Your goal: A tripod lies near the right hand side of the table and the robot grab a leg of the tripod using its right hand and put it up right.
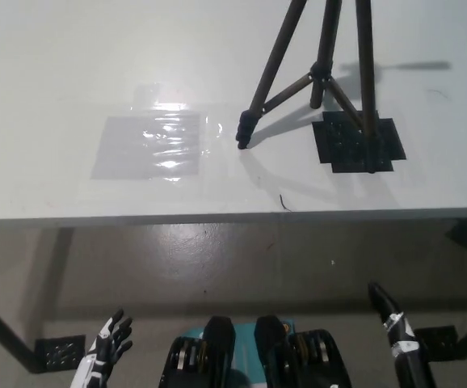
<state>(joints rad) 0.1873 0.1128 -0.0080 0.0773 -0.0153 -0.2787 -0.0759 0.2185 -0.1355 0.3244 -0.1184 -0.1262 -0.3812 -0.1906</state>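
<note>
One dark metal tripod (322, 73) stands upright near the right front part of the white table (72, 65), its three legs spread; its top is cut off by the upper edge of the view. One leg's foot rests on a black square mat (356, 143), another beside a clear plastic sheet (153, 145). The black right hand (391, 319) hangs below the table's front edge, holding nothing, fingers straight. The white left hand (108, 343) rests low at the left, fingers spread, partly cut off.
</note>
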